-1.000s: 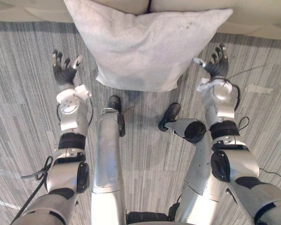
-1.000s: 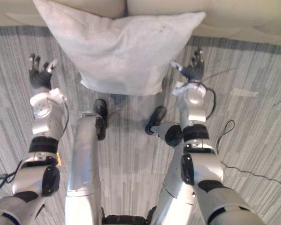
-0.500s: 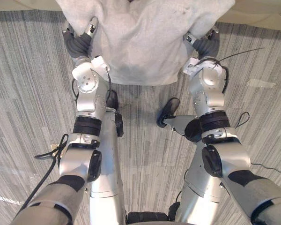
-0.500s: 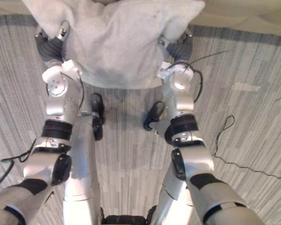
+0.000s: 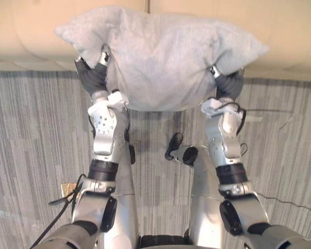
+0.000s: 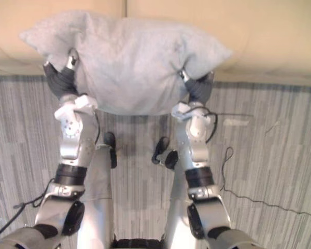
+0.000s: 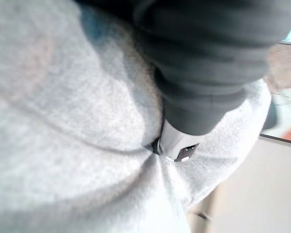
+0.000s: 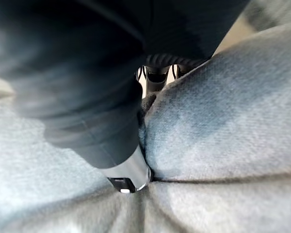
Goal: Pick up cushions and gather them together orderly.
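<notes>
Cushion (image 5: 160, 62), grey and plump, hangs in the upper middle of the frame before a beige sofa (image 5: 280, 31), its long axis running left to right and its corners pointing outward. The soft, fuzzy cloth creases where the left robot hand (image 5: 93, 78) and right robot hand (image 5: 229, 83) clamp its two ends, thumbs dug in, forearms raised.

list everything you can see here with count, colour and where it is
cushion: one, light grey, held up between both hands, in front of the sofa
sofa: one, beige, across the far side
floor: one, grey streaked, below the cushion
pale strip: one, whitish, on the floor to the right
left hand: one, silver with dark cover, pinching the cushion's left side
right hand: one, same colours, pinching the cushion's right side
</notes>
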You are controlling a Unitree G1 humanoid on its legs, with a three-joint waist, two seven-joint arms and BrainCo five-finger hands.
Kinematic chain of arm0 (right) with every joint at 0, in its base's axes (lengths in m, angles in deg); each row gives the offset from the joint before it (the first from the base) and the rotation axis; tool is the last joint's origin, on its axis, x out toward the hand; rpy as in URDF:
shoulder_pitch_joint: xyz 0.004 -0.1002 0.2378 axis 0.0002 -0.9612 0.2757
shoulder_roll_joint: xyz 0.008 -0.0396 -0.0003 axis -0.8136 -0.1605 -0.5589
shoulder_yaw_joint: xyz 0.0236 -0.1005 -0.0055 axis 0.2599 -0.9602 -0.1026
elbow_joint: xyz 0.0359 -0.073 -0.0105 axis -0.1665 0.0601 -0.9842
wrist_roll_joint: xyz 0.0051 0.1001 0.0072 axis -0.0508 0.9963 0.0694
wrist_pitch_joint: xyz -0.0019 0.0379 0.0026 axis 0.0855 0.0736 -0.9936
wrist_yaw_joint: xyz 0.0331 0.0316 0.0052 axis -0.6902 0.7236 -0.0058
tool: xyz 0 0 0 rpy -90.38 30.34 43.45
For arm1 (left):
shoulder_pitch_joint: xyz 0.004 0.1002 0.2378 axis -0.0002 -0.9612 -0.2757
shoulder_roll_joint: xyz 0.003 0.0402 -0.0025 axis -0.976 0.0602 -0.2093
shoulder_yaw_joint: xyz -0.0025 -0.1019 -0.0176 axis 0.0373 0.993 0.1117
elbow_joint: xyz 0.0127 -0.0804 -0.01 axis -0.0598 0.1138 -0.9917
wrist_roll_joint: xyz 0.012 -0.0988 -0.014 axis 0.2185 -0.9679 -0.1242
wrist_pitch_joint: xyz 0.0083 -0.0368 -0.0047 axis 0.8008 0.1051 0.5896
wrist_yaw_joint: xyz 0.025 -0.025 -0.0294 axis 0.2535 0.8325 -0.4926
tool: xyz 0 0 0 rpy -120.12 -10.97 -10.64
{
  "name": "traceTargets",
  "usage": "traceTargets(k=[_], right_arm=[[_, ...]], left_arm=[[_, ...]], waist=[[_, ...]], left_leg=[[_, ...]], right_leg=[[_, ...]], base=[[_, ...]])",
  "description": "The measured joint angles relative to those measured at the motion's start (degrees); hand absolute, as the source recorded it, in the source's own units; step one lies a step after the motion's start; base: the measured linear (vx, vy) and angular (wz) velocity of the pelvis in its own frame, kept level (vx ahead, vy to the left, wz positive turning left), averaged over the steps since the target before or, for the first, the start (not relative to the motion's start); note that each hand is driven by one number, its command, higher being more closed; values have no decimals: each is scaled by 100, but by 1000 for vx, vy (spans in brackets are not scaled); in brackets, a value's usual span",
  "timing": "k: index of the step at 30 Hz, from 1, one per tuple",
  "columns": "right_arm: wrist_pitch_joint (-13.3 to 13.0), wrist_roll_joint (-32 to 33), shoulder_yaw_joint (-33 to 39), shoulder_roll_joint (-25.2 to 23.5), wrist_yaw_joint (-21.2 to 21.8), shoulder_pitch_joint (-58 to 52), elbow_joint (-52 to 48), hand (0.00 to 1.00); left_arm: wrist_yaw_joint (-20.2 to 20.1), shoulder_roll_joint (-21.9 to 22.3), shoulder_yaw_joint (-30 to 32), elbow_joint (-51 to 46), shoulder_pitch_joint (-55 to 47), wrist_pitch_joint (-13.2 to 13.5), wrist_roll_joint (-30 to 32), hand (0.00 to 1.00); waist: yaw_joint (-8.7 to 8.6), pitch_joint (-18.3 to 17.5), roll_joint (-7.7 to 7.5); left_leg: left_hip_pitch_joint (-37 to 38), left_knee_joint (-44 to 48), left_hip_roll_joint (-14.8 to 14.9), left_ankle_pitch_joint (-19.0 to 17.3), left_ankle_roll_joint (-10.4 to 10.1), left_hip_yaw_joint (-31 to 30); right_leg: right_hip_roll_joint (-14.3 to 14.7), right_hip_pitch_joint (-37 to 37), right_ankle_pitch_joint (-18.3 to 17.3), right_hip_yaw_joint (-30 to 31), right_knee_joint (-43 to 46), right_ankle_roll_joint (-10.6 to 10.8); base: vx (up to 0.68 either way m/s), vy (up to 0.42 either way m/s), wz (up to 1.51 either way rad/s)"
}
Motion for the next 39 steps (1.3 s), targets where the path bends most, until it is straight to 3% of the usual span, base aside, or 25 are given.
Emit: traceTargets(k=[1,5,10,14,16,17,18,20,22,23,25,27,28,29,30,31,32,35,36,38,39], right_arm=[[-16,-46,-30,-25,2,-401,-204,100],[-14,-222,-319,-18,65,-1423,-770,100],[-11,-424,-673,20,353,-2511,-1171,100],[-11,-435,-707,29,611,-3084,-1255,100],[-12,-434,-715,56,736,-3169,-1108,100],[-13,-433,-714,112,789,-3176,-951,100],[-12,-432,-713,148,820,-3189,-826,100],[85,-431,-708,261,882,-3282,-533,100],[107,-432,-689,279,989,-3391,-445,100],[109,-432,-665,290,1057,-3396,-357,100],[165,-430,-640,284,1153,-3417,-332,100],[208,-430,-618,299,1222,-3432,-324,100],[235,-431,-618,320,1224,-3459,-321,100],[225,-432,-603,340,1219,-3535,-323,100],[241,-428,-558,471,1212,-3563,-293,100],[262,-428,-508,564,1212,-3640,-295,100],[289,-424,-357,651,1206,-3741,-297,100],[297,-418,-189,676,1187,-3913,-495,100],[315,-408,-152,683,1129,-4080,-814,100],[308,-405,-151,646,1050,-4267,-1300,100],[268,-404,-148,618,1008,-4284,-1468,100]], left_arm=[[-7,80,-131,-169,-315,15,67,100],[-57,201,-367,-699,-1295,45,164,100],[-320,185,-452,-997,-2382,120,160,100],[-531,98,-623,-1155,-3118,167,160,100],[-668,13,-640,-1155,-3375,161,159,100],[-718,-31,-667,-1143,-3492,140,160,100],[-780,-51,-669,-1122,-3558,121,160,100],[-897,-168,-737,-1072,-3728,18,161,100],[-929,-224,-768,-1044,-3822,-28,161,100],[-933,-225,-768,-1043,-3867,-61,162,100],[-934,-231,-768,-1039,-3880,-78,161,100],[-942,-259,-768,-1006,-3877,-76,160,100],[-997,-309,-776,-943,-3873,-77,160,100],[-1056,-369,-852,-844,-3853,-79,159,100],[-1080,-275,-971,-667,-3829,-105,154,100],[-1117,-245,-1064,-609,-3884,-124,154,100],[-1204,-200,-1226,-484,-3934,-133,154,100],[-1310,-36,-1324,-459,-3902,-183,142,100],[-1342,56,-1351,-465,-3902,-196,113,100],[-1348,72,-1383,-480,-3922,-195,38,100],[-1376,55,-1390,-484,-3919,-195,37,100]], waist=[[18,-171,-11],[49,-258,-16],[86,-846,-32],[93,-1275,-24],[60,-1291,6],[32,-1295,20],[20,-1297,25],[-40,-1285,60],[-123,-1306,94],[-159,-1306,170],[-189,-1387,177],[-204,-1404,228],[-261,-1447,175],[-351,-1482,113],[-366,-1499,378],[-355,-1597,539],[-373,-1744,784],[-398,-1741,780],[-360,-1725,752],[-275,-1742,687],[-256,-1780,631]], left_leg=[[291,-172,2,2,-2,33],[1662,-839,-5,1,0,155],[2779,-1565,24,19,63,333],[3410,-1924,24,-56,181,536],[3741,-2018,35,-218,292,614],[3907,-1975,53,-332,328,700],[4011,-1941,59,-401,360,741],[4373,-1869,88,-586,412,764],[4632,-2011,56,-621,467,624],[4741,-2161,13,-616,540,537],[4824,-2385,-33,-616,544,433],[4993,-2658,-80,-594,516,317],[5127,-2801,-150,-571,425,256],[5214,-2795,-271,-655,292,90],[5247,-2808,-167,-722,288,-68],[5298,-2924,-77,-714,254,-194],[5268,-2875,48,-581,107,-458],[4739,-1660,126,-107,-283,-483],[4328,-713,345,254,-210,-63],[3953,36,628,186,114,642],[3829,-43,648,73,308,859]], right_leg=[[9,290,3,-38,-164,6],[16,1614,55,-166,-795,125],[197,2726,184,-212,-1668,365],[300,3279,292,-82,-2140,490],[322,3509,388,26,-2124,635],[282,3410,545,147,-1722,827],[226,3318,685,224,-1380,791],[137,3066,1366,515,-422,528],[91,2971,1933,690,-15,475],[92,2854,1891,754,56,325],[300,2855,1161,936,-764,551],[621,2937,1223,1225,-2267,761],[745,3145,1592,1423,-3347,892],[766,3287,2145,1701,-3803,696],[882,3293,1999,1611,-3581,653],[987,3282,1830,1608,-3522,590],[1026,3295,1603,1320,-3431,488],[1034,3676,1412,988,-3528,315],[1049,3986,1350,861,-3641,218],[1058,4336,1297,764,-3808,134],[1027,4461,1292,744,-3937,132]], base=[[170,30,7],[179,30,1],[120,56,-7],[135,57,-19],[114,75,-34],[61,88,-33],[66,138,-31],[59,144,-6],[108,77,27],[164,25,32],[178,-13,21],[259,-82,22],[379,-210,60],[322,-206,63],[338,-185,49],[379,-127,33],[413,-133,35],[368,-183,49],[295,-128,38],[232,-62,24],[187,-27,14]])
